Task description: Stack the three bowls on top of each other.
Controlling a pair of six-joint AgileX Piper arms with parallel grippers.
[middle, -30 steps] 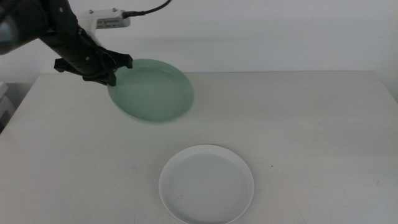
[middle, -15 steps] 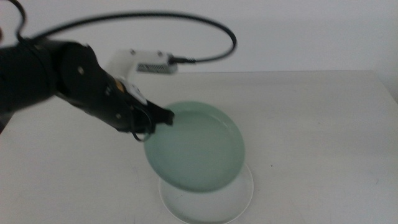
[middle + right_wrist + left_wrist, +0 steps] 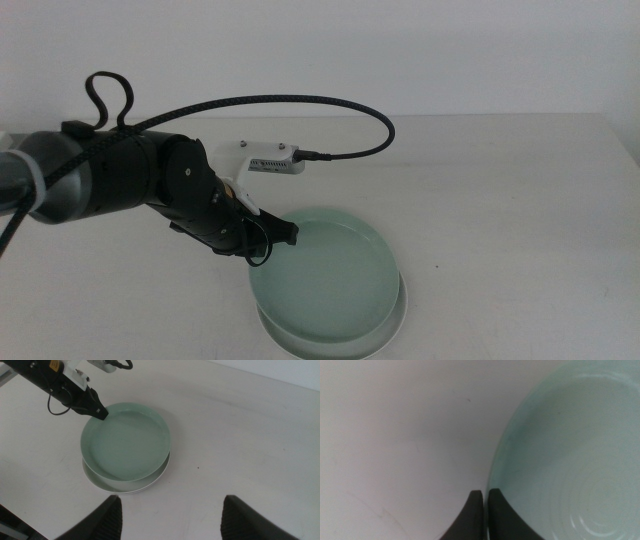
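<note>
Plain white tabletop [image 3: 520,200] fills most of the middle view, pale wall behind it. Left arm [image 3: 110,185], bulky black with a braided cable looping over it and a white wrist camera box, comes in from the left side and reaches to centre. Shallow round mint green bowl [image 3: 325,280], low rim, glossy, faint concentric rings on its floor in the left wrist view [image 3: 570,460], sits over the shallow round white bowl [image 3: 395,325], offset slightly up-left, so only a crescent of white rim shows along the near and right edge. Mint bowl looks slightly tilted; can't tell if it's fully seated. Right wrist view shows the same pair: mint bowl [image 3: 125,440] on white bowl [image 3: 150,482]. Left end effector [image 3: 280,232] is at the mint bowl's left rim, dark jaws closed down onto the thin rim, one inside, one outside [image 3: 485,515]. Right end effector [image 3: 170,520] hangs well above the tabletop, jaws wide apart, holding nothing.
</note>
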